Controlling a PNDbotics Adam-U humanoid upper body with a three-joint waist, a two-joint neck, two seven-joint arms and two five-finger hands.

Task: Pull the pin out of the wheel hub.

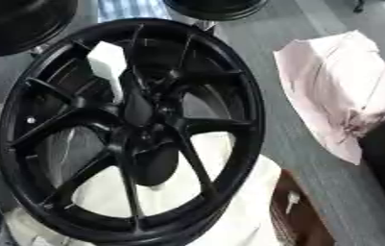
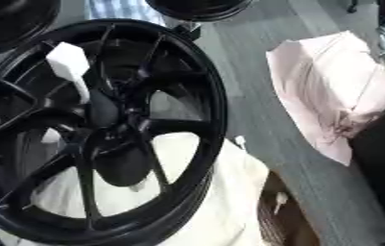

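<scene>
Hub sits at the middle of the black wheel, which fills the left and centre of both views and stands tilted toward us on a white cloth. We judge the cloth is there to cushion the rim and keep the wheel propped with its face open to a reach from the front.

Dark shapes lie over the hub, black against the black spokes. A white block on a short white stem shows at about 11 o'clock from the hub. We cannot make out the pin itself; if it is still seated, it is hidden among the dark shapes at the centre.

No robot hand shows in either view.

Outward, at 3 o'clock and well apart from the wheel, a pink cloth lies crumpled on the grey floor. At 12 o'clock and 10 o'clock, parts of two more dark wheels show at the far edge. A brown box sits at 5 o'clock, just beside the white cloth.
</scene>
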